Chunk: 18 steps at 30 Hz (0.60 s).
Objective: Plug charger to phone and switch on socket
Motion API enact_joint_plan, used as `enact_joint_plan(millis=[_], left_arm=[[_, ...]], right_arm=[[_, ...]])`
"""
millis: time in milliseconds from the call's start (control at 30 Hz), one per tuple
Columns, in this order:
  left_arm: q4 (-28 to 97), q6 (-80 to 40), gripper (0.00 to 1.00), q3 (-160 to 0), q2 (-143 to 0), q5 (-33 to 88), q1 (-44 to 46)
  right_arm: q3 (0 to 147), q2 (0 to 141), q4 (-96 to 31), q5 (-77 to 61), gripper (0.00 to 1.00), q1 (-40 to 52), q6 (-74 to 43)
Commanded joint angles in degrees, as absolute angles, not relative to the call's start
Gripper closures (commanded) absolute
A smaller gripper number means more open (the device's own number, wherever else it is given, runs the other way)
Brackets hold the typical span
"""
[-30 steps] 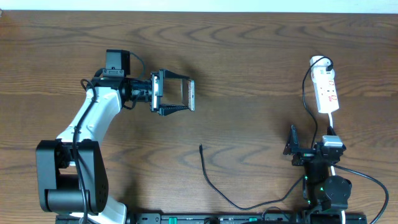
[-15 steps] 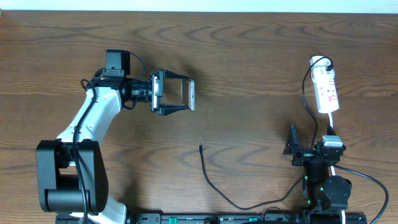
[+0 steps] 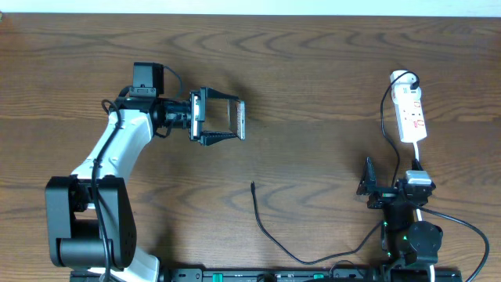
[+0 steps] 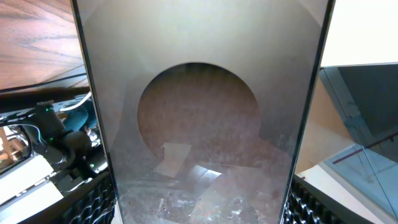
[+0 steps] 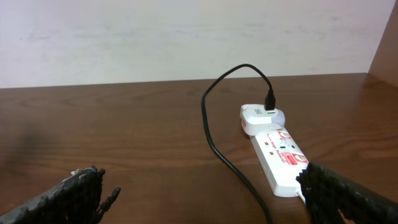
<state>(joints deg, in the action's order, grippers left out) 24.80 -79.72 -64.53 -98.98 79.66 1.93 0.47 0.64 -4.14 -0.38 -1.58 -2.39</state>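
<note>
Phone point(image 3: 242, 118) is hanging clamped in our left gripper point(image 3: 233, 119); charger tip point(image 3: 253, 186) is lying well left of our spread right gripper point(image 3: 366, 183), pointing away from us; we are judging the left nearer, but occupied.

open tabletop point(image 3: 313, 78) around charger tip point(image 3: 253, 186), socket point(image 3: 409, 115) well apart

The socket point(image 3: 410, 116) is white with red marks; the charger point(image 5: 205, 115) is black. The worktop point(image 3: 313, 70) is dark brown woodgrain, the phone point(image 4: 199, 93) grey.
</note>
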Motion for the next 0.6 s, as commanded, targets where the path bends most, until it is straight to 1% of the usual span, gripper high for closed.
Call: enact_joint_plan(millis=[0,400,500,533,567], left_arm=[[24.49,-80.53,0.93,-66.41,-97.14,83.37,1.78],[24.45,-80.25,0.93,-66.41,-97.14,83.13,1.78],[24.43,-76.62,0.93,-66.41,-97.14,80.75,1.78],[24.43,-70.0,0.93,-66.41,-97.14,76.53,1.78],[24.45,-66.63,0.93,-66.41,-97.14,74.63,1.78]], right_arm=[[0.32,0.54,-4.32,-0.14,0.01,-0.75,-2.94],[0.32,0.54,-4.32,-0.14,0.01,-0.75,-2.94],[0.32,0.54,-4.32,-0.14,0.01,-0.75,-2.94],[0.32,0.54,-4.32,-0.14,0.01,-0.75,-2.94],[0.32,0.54,-4.32,-0.14,0.01,-0.75,-2.94]])
